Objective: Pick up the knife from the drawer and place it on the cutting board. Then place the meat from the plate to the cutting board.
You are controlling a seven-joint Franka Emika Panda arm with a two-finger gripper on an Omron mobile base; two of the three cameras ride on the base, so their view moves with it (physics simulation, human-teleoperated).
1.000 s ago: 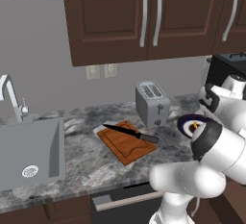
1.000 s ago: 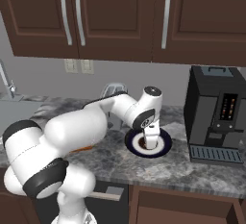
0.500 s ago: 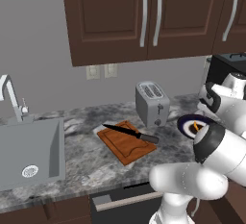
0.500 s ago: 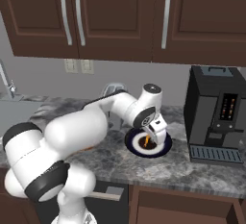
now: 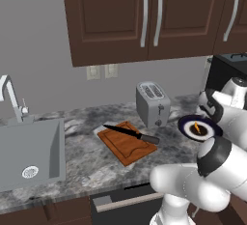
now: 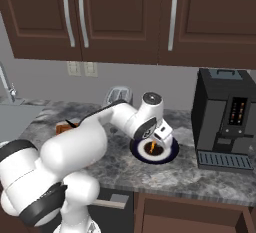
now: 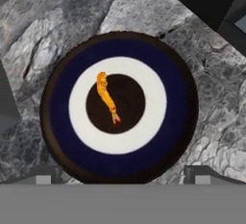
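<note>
The plate (image 7: 53,117), with its dark blue rim, sits right under my gripper (image 7: 122,177). The meat (image 7: 106,95), a small orange-yellow strip, lies on the plate's dark brown centre. My fingertips (image 7: 45,175) stand wide apart, above the plate's near rim, so the gripper is open and holds nothing. From the right base view the gripper (image 6: 158,138) hovers just above the plate (image 6: 170,153) and the meat (image 6: 151,148). The knife (image 5: 130,133) lies across the cutting board (image 5: 120,149), left of the plate (image 5: 185,125). The drawer is below the counter.
A silver toaster (image 5: 153,104) stands behind the board. A black coffee machine (image 6: 227,119) is close on the plate's right. The sink (image 5: 29,154) with its tap lies at the far left. Upper cabinets (image 5: 144,16) hang above the counter.
The hand has tilted and shifted slightly to the right above the plate. Plate, meat, knife and board have not moved.
</note>
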